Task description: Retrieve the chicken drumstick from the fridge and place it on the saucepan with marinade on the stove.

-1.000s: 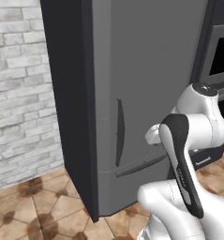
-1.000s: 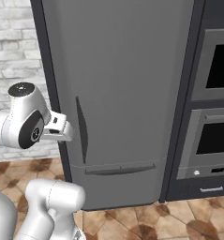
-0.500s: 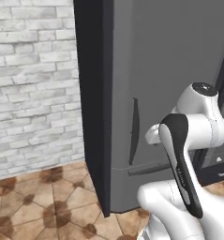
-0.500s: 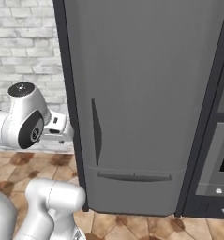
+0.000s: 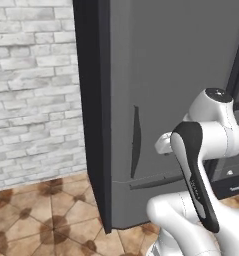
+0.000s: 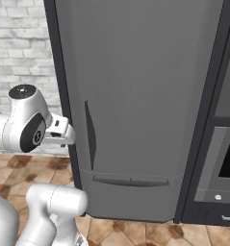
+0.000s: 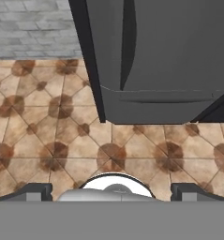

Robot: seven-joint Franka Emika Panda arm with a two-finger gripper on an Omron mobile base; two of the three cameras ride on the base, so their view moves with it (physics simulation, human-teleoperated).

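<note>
Next we should bring our wide-open gripper (image 7: 111,191) squarely onto the long dark handle (image 6: 90,135) of the closed fridge (image 6: 150,86).

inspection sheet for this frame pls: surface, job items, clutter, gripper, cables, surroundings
Surface: brown patterned tile floor; nothing lying on it.
Job's things: fridge, grey, doors closed, long dark handle on the upper door; nothing else seen.
Clutter: nothing seen.
Grippers: gripper open, holding nothing, pointing down at the floor in front of the fridge.
Cables: nothing seen.
Surroundings: white brick wall left of the fridge; dark wall oven to its right.
</note>
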